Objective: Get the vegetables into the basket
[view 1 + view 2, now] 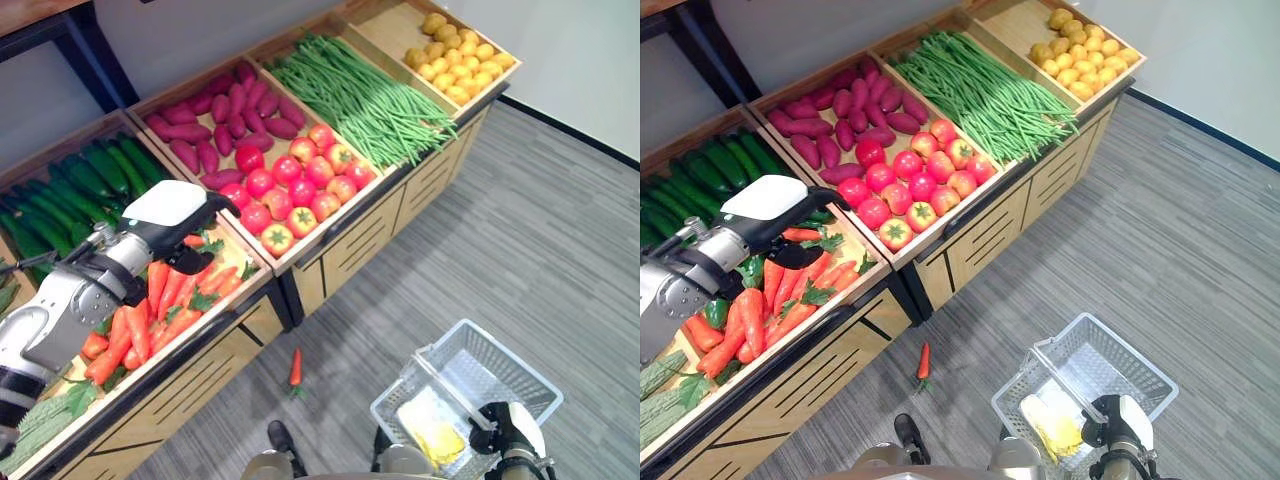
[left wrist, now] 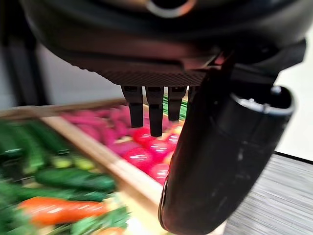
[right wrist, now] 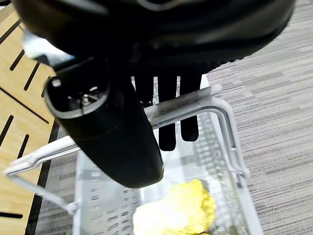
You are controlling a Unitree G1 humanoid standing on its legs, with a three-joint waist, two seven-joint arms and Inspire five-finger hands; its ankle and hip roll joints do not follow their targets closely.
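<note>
My left hand (image 1: 178, 212) hovers over the bin of carrots (image 1: 150, 310), its white-covered back up. The dark fingers (image 2: 155, 110) are straight and hold nothing. A white plastic basket (image 1: 520, 375) hangs low at the right above the floor, with a yellow vegetable (image 1: 430, 425) lying inside. My right hand (image 1: 505, 425) grips the basket's handle (image 3: 195, 98), which runs between the thumb and the curled fingers. One carrot (image 1: 296, 368) lies on the grey floor in front of the stand.
The wooden stand holds cucumbers (image 1: 80, 185), purple sweet potatoes (image 1: 215, 115), tomatoes (image 1: 295, 185), green beans (image 1: 365, 95) and small yellow potatoes (image 1: 455, 65). Bitter gourds (image 1: 45, 420) lie at the near left. Grey carpet (image 1: 560, 240) stretches to the right.
</note>
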